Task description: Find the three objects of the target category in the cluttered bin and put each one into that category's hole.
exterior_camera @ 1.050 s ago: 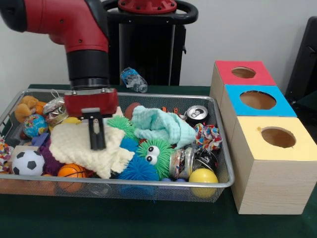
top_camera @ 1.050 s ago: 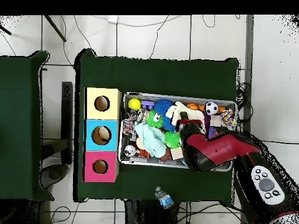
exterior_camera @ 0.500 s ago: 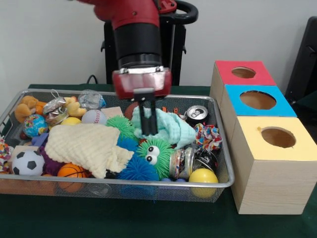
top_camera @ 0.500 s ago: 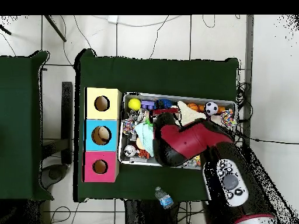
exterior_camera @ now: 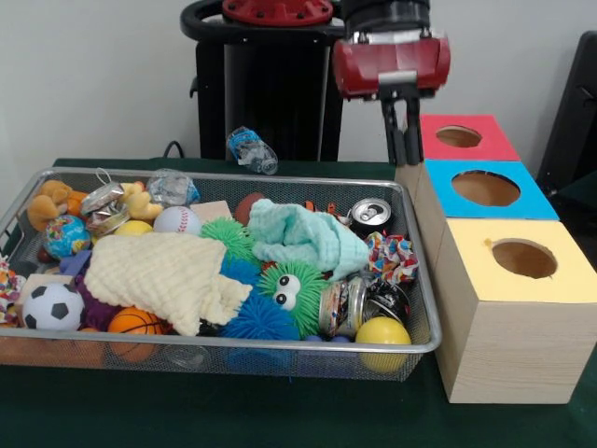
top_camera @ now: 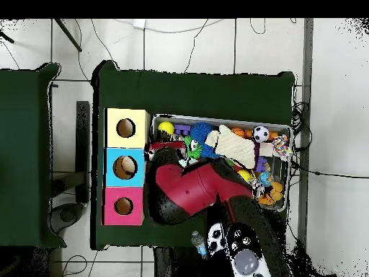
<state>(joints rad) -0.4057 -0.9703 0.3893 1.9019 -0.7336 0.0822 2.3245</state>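
Above the gap between the wire mesh bin (exterior_camera: 422, 317) and the row of three wooden boxes, the red gripper (exterior_camera: 402, 154) hangs with nothing in it.

Its two black fingers (exterior_camera: 394, 131) point down at a slant, set close together with a thin slit between them, just in front of the red-topped box (exterior_camera: 459, 137) and near the blue-topped box (exterior_camera: 486, 189); the yellow-topped box (exterior_camera: 523, 259) sits nearest me. Everything in the bin lies below and to the left of the gripper, apart from it: a silver drinks can (exterior_camera: 371, 214) closest, then a mint green cloth (exterior_camera: 303, 235), a cream knitted cloth (exterior_camera: 168, 275), a green googly-eyed fuzzy ball (exterior_camera: 291, 291), a yellow ball (exterior_camera: 382, 332) and a black-and-white football (exterior_camera: 52, 306). From overhead, the red arm (top_camera: 191, 193) covers the bin's box-side end.
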